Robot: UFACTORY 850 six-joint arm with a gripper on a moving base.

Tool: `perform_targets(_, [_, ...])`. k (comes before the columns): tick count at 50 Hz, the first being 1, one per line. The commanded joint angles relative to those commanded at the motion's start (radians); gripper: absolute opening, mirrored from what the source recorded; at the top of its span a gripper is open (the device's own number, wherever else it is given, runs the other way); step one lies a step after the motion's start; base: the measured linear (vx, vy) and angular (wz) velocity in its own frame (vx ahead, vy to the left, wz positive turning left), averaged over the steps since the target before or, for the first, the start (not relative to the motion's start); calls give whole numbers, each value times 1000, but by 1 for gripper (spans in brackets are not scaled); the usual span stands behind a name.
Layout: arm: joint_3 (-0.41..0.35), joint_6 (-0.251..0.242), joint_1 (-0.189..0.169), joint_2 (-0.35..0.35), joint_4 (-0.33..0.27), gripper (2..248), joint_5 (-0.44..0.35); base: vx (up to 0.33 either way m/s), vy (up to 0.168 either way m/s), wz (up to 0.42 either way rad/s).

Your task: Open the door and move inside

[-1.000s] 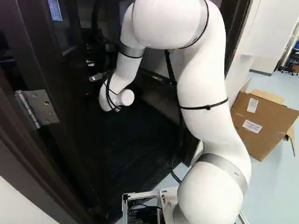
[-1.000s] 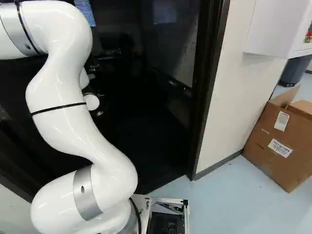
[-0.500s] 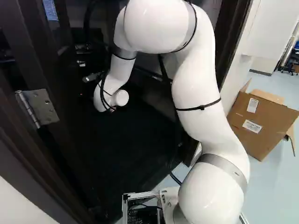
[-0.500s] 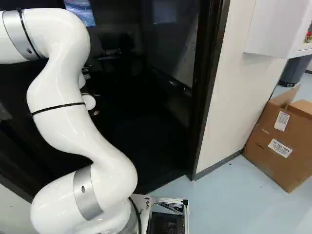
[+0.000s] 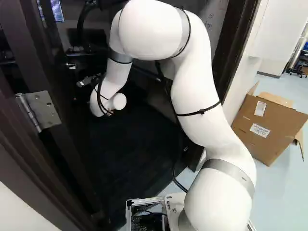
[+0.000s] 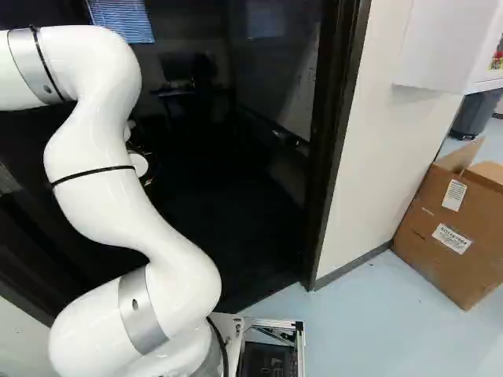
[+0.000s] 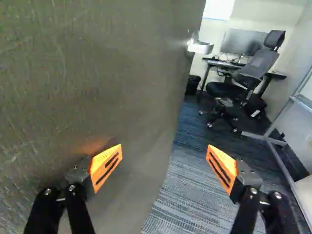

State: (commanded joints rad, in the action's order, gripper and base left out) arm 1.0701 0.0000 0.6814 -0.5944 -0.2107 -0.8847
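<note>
Right, so the door (image 7: 87,87) stands ajar, and its broad face runs forward close beside one finger of the pincer (image 7: 165,151), roughly along the line the pincer points. The pincer is wide open with nothing between its pads; whether the nearer finger actually touches the door, I can't tell. The free edge lies ahead between the fingers' lines, the lever handle (image 7: 201,47) farther on, near that edge. The other finger is out over the gap, above striped carpet (image 7: 185,165).

Over in the left base view, the hinge (image 5: 38,110) is on the base's left, so the next push probably wants to go that way, sweeping the face aside before the base rolls in. The door frame (image 6: 338,141) bounds the other side, and the arm (image 5: 197,106) could clip it. Deeper in waits an office chair (image 7: 253,68); the cardboard box (image 6: 452,228) sits outside, clear of the doorway.
</note>
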Motion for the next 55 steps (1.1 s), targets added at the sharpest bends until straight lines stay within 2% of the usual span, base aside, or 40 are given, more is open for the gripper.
perform_targets(23, [66,0,34,-48,-23,247,0,0,0,0])
perform_targets(55, [53,0,27,-39,-23,247,0,0,0,0])
